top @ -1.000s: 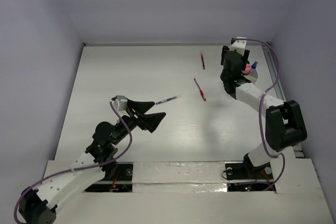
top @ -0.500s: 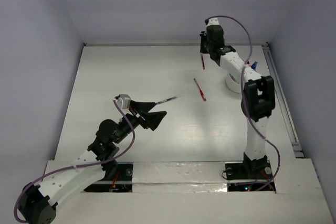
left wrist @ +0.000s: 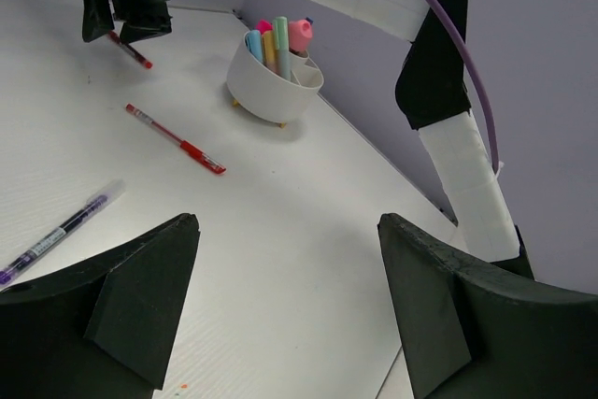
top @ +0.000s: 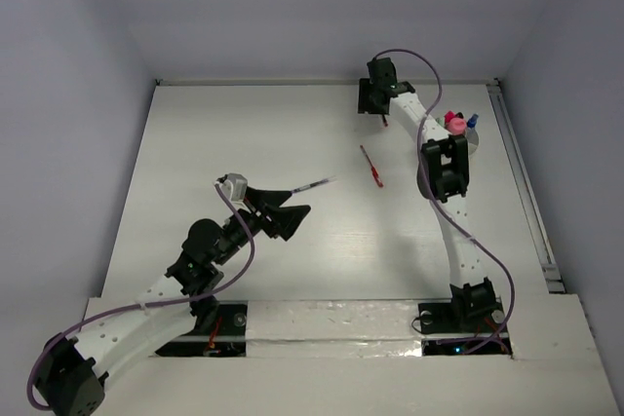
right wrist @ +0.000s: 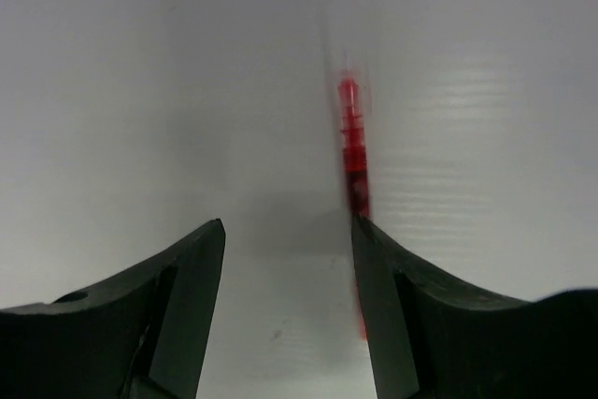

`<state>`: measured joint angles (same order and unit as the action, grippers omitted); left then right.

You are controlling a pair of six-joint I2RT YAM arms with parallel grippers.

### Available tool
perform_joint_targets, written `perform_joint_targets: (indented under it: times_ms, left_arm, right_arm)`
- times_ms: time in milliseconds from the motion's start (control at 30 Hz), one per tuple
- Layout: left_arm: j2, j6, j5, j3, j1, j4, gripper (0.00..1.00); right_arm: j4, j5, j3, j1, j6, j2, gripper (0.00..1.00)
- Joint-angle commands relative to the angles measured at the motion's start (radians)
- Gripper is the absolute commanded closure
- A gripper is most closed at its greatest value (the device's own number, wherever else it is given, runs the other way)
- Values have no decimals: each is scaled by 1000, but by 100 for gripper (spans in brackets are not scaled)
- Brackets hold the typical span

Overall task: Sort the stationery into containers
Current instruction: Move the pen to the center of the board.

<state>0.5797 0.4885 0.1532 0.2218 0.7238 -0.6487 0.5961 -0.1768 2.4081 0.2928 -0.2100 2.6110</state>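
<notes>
My left gripper (top: 285, 211) (left wrist: 288, 229) is open and empty, high over the table's middle left. A thin grey pen with a purple end (top: 314, 183) (left wrist: 58, 232) lies just beyond it. A red pen (top: 370, 165) (left wrist: 176, 139) lies in the middle. My right gripper (top: 374, 100) (right wrist: 288, 231) is open at the far side, over a second red pen (top: 384, 123) (right wrist: 352, 149), which lies against its right finger's inner edge. The white cup (left wrist: 276, 89) holds pink, orange, pale-green and blue markers; in the top view only its rim (top: 475, 139) shows, behind the right arm.
The right arm (top: 441, 168) stretches from the near edge to the far side, crossing in front of the cup. White walls close the table at the back and both sides. A rail (top: 522, 177) runs along the right edge.
The right gripper swung from beside the cup to the far middle and came down over the far red pen. The left arm barely moved.
</notes>
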Motion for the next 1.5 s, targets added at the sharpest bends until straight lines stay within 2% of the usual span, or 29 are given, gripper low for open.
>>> perform_joint_targets:
  times_ms: [0,133,267,300,333,467,633,700,767,800,933,1367,1400,1433,1467]
  left_arm:
    - [-9,-16,8,-4,-1,-71,26]
    - [-17,-18,16,-7,-1,-78,26]
    - [-15,-19,22,-7,-1,-83,26]
    - [-12,-19,23,-7,-1,-85,28]
    - [-11,-21,25,-7,-1,-88,29]
    - [2,-21,29,-7,-1,-92,31]
    - [8,-19,34,-6,-1,-100,31]
    - [8,-19,34,-7,-1,-101,31]
    - [9,-19,37,-7,-1,-101,31]
    - [12,-19,37,-7,-1,-103,31]
    - [16,-21,39,-6,-1,-103,31]
    - [29,-27,39,2,-1,-108,31]
    - [31,-27,39,2,-1,-109,31]
    - [32,-27,40,2,-1,-111,31]
    - [34,-27,39,4,-1,-112,31]
  right_arm:
    - [28,-9,57,-32,-58,20,38]
    - [34,-12,66,-32,-65,46,38]
    - [45,32,66,-41,-65,67,47]
    - [41,51,54,-41,-63,57,56]
    - [27,66,33,-41,-63,43,59]
    - [-102,108,-127,-41,-48,-75,62]
    - [-62,137,-98,-41,-20,-135,71]
    - [-76,93,-106,-41,-2,-163,67]
    - [-67,71,-87,-50,7,-157,55]
    - [-56,76,-67,-64,8,-131,46]
    - [25,80,55,-89,9,-26,37]
    - [88,166,126,-132,-17,69,34]
    - [76,172,103,-132,-22,58,36]
    - [59,201,45,-132,-25,47,45]
    - [44,203,24,-132,-28,37,50]
